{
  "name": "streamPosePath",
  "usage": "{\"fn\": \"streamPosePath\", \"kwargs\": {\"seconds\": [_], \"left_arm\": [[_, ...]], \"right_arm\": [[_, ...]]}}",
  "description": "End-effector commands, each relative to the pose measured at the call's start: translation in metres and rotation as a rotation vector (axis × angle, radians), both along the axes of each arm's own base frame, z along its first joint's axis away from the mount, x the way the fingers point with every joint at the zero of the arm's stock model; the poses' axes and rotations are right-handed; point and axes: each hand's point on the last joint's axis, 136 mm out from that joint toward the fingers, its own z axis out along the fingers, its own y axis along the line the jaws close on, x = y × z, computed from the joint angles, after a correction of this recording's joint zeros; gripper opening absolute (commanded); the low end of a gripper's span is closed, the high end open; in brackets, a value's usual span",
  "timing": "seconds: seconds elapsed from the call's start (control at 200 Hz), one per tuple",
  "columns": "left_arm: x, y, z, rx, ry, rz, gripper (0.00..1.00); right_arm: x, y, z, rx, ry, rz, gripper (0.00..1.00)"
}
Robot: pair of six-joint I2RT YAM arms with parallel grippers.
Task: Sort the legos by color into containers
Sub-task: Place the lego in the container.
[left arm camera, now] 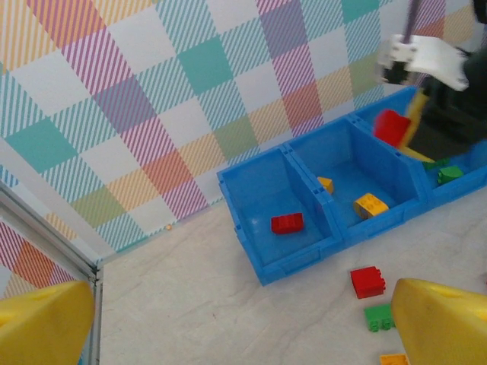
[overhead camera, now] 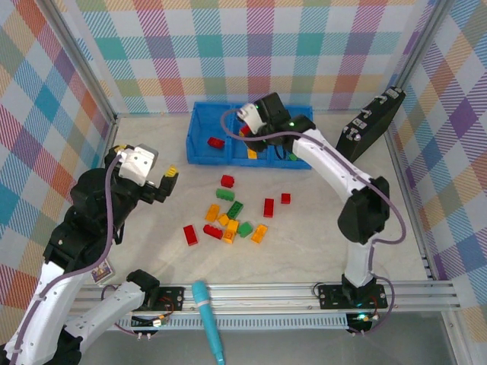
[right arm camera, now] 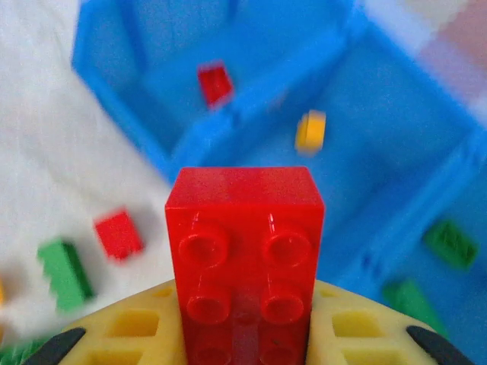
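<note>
The right tool (right arm camera: 243, 338) pinches a glossy red studded plastic brick (right arm camera: 243, 243) above the bright blue three-compartment plastic bin (overhead camera: 199, 156), which sits near the far wall. The left tool (overhead camera: 169, 181) hangs spread over bare counter (overhead camera: 144, 236), left of the loose red, green and orange bricks (overhead camera: 232, 217).

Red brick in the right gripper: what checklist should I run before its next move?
1. Grip: ok. The right gripper is shut on the red brick.
2. Brick over the red compartment: not ok. It hangs over the middle-to-right part of the blue bin, while the sorted red piece lies in the left compartment.
3. Sorting so far: ok. Yellow-orange bricks are in the middle and green bricks on the right, with no mixed colours seen.
4. Left gripper out of the way: ok. It is open and apart from the bin.
5. Clearance over the dividers: ok.
</note>
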Motion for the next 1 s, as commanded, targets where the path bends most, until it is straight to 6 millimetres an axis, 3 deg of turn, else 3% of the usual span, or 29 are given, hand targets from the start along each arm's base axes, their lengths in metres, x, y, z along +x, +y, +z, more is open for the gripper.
{"fn": "streamPosePath", "kwargs": {"seconds": [0.0,0.22,0.36,0.66,0.995], "left_arm": [[0.0,0.002,0.003,0.004,-0.025,0.011,1.0],[0.002,0.003,0.0,0.008,-0.024,0.019,1.0],[0.001,0.005,0.001,0.009,-0.03,0.029,1.0],[0.003,0.006,-0.003,0.02,-0.024,0.038,1.0],[0.006,0.002,-0.006,0.023,-0.009,0.029,1.0]], "right_arm": [[0.026,0.05,0.002,0.064,-0.088,0.112,0.28],[0.046,0.11,-0.02,0.109,-0.152,0.225,0.29],[0.056,0.131,-0.039,0.112,-0.182,0.256,0.29],[0.066,0.149,-0.098,-0.124,-0.285,0.296,0.32],[0.08,0.148,-0.118,-0.352,-0.419,0.24,0.37]]}}
